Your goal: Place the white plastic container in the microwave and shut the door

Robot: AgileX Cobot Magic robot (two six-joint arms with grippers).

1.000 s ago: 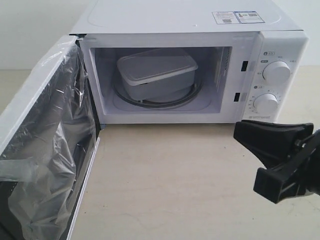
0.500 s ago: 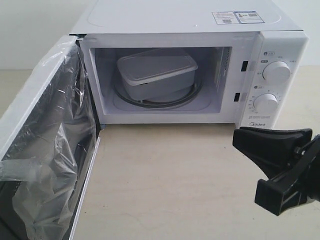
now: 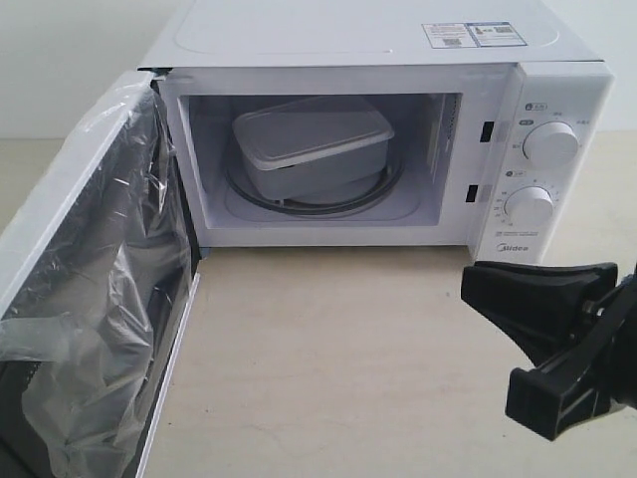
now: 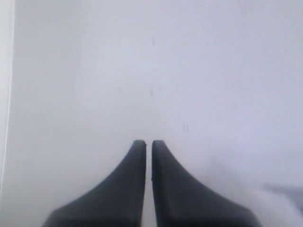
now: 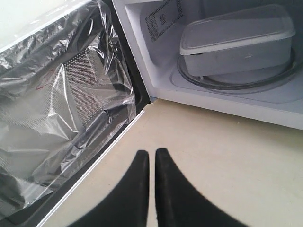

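Note:
The white plastic container (image 3: 314,139) sits lidded on the glass turntable (image 3: 261,200) inside the microwave (image 3: 368,35); it also shows in the right wrist view (image 5: 234,35). The door (image 3: 90,299) stands swung wide open at the left, and crinkled clear film covers its inner face (image 5: 61,94). My right gripper (image 3: 542,329) hovers over the table in front of the control panel, shut and empty (image 5: 151,152). In the left wrist view my left gripper (image 4: 148,142) is shut with nothing in it, close against a plain white surface. It is hidden in the exterior view.
Two round knobs (image 3: 549,142) (image 3: 529,206) are on the panel at the right of the cavity. The beige tabletop (image 3: 338,358) stretches in front of the microwave between the open door and my right gripper.
My right gripper has sunk slightly and edged a little left. The container and microwave have stayed still, and the door has barely shifted.

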